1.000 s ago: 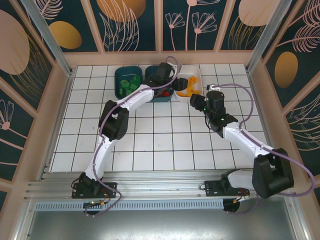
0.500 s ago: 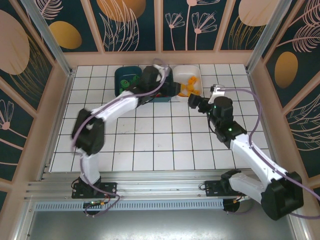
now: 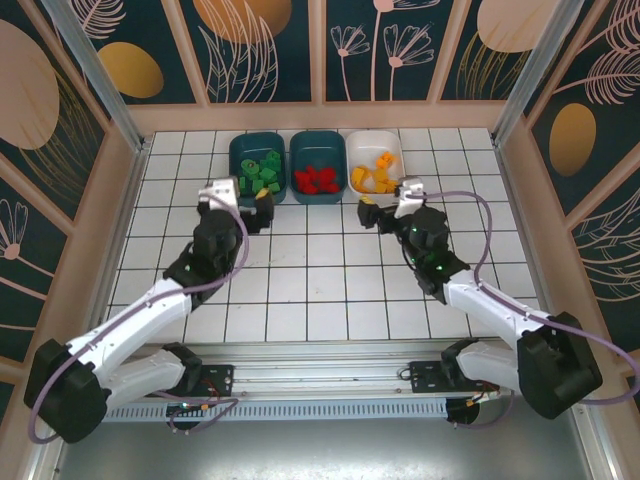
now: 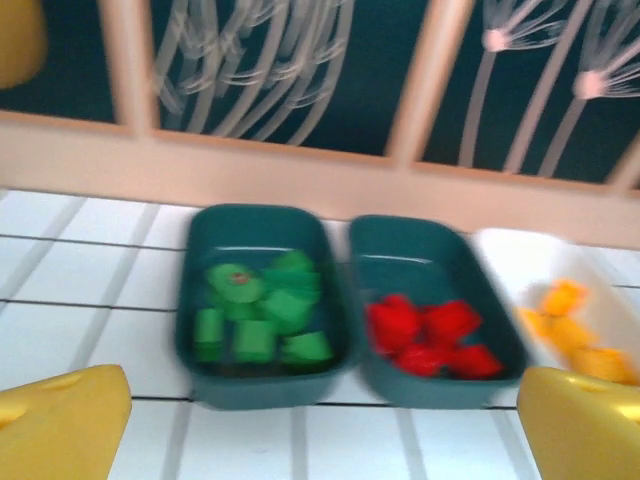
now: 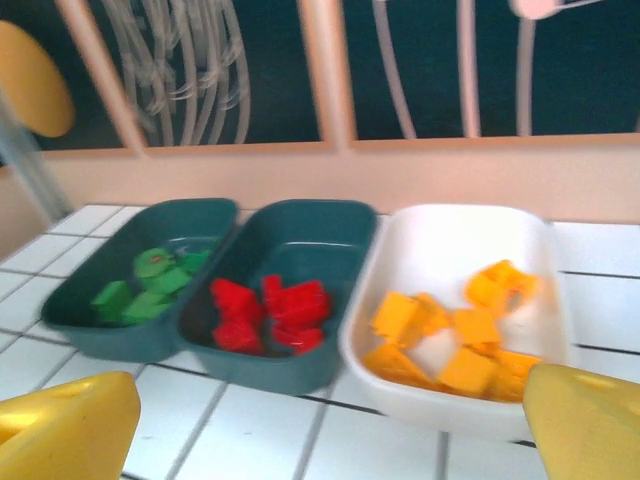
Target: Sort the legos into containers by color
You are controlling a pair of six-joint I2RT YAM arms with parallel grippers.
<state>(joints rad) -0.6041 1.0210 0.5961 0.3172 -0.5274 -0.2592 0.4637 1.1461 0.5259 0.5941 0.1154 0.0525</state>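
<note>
Three containers stand in a row at the far edge of the table. The left teal tub [image 3: 240,150] [image 4: 262,388] holds several green legos [image 3: 259,172] [image 4: 262,316]. Several red legos [image 3: 316,179] [image 5: 270,309] lie in the middle teal tub [image 3: 317,142] [image 5: 300,370]. In the white tub [image 3: 376,140] [image 5: 455,245] are several yellow-orange legos [image 3: 376,173] [image 5: 455,343]. My left gripper [image 3: 240,202] [image 4: 320,430] hovers just in front of the green tub, open and empty. In front of the white tub my right gripper [image 3: 388,200] [image 5: 325,430] hangs open and empty as well.
The white tiled table [image 3: 320,290] is walled by a wooden frame with patterned panels [image 3: 320,50] at the back and sides. Both arms reach diagonally from their bases at the near edge [image 3: 320,375].
The left arm has drawn back from over the tubs toward the near side, rising and moving to the left. Both grippers have opened wide.
</note>
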